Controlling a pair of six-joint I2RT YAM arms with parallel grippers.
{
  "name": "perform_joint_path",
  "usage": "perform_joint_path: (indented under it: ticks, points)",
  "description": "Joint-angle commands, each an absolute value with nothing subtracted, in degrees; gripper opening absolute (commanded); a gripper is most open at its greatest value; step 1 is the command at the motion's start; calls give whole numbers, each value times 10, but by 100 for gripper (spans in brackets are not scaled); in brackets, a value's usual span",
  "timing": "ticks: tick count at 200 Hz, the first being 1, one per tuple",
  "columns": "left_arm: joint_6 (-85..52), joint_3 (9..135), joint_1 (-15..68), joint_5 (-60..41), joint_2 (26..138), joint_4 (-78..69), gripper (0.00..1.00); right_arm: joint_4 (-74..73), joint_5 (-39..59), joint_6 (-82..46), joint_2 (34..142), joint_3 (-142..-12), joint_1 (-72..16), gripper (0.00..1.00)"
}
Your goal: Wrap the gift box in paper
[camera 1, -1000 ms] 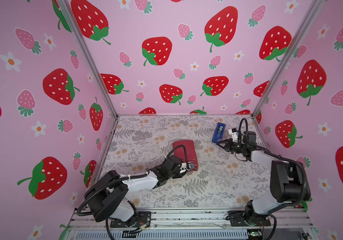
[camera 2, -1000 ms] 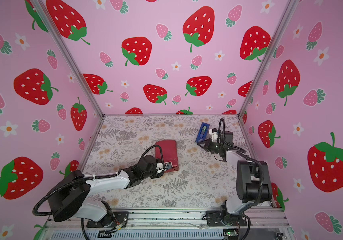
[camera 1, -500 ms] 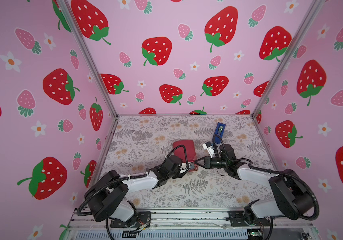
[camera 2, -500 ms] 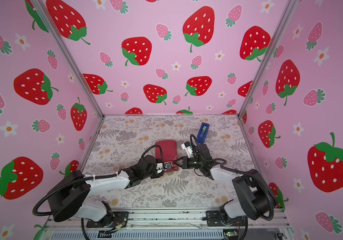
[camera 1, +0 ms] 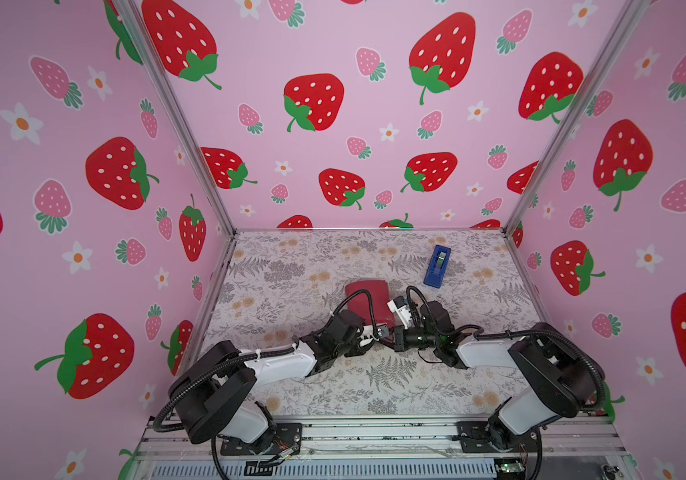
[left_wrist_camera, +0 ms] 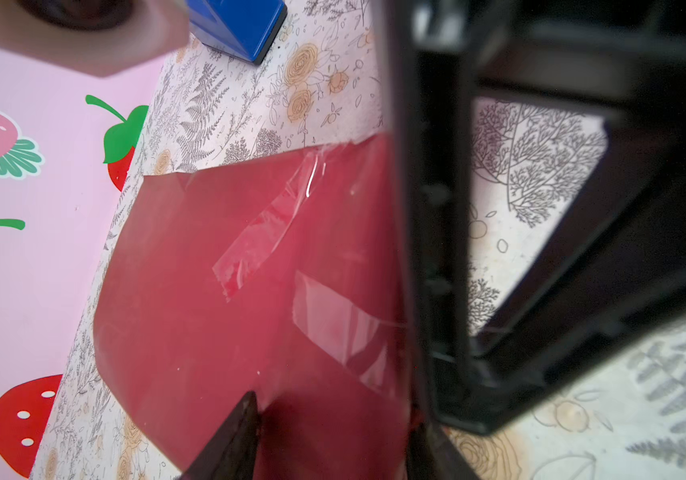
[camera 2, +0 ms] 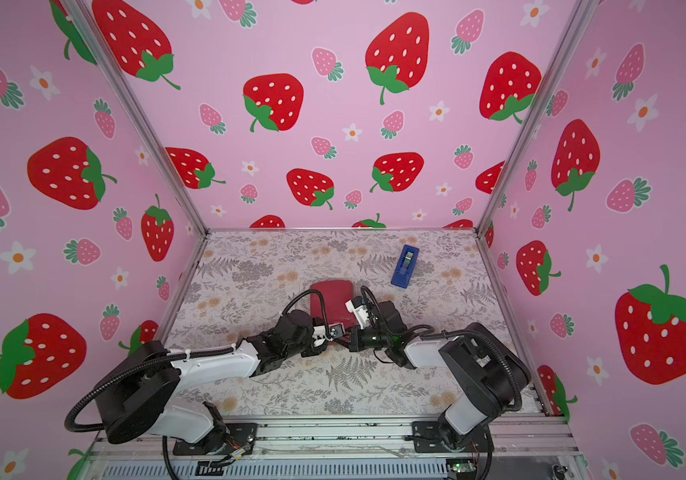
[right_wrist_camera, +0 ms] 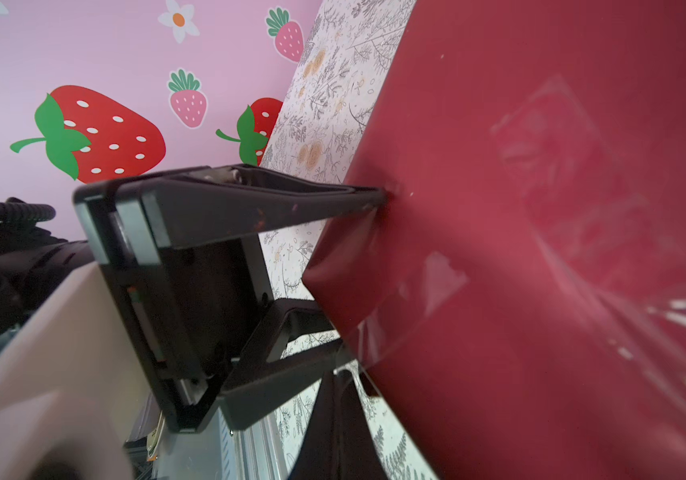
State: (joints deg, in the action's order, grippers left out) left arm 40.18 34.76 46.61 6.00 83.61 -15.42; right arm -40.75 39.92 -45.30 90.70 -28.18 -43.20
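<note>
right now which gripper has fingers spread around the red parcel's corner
The left gripper: its fingers straddle a corner of the paper, one denting it. The right gripper is shut.

The bench point(camera 1: 291, 266) is taken in by both top views from high above its near edge, facing down towards the far wall point(camera 1: 354, 124). The paper point(left_wrist_camera: 208, 311) is viewed at close range from the left by the left wrist camera and from the right by the right wrist camera, and is shared by all views.
</note>
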Motion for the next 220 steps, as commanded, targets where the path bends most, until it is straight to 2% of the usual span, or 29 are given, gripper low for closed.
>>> perform_joint_path:
  ticks: [1,115,220]
  points:
    - [395,351,461,62,842,-89,55,-443,383,-463,903,-269,-437,0]
    - [395,353,461,61,843,-82,54,-493,387,-475,945,-265,-454,0]
    - [394,357,461,58,845,-75,50,-482,355,-487,915,-267,-456,0]
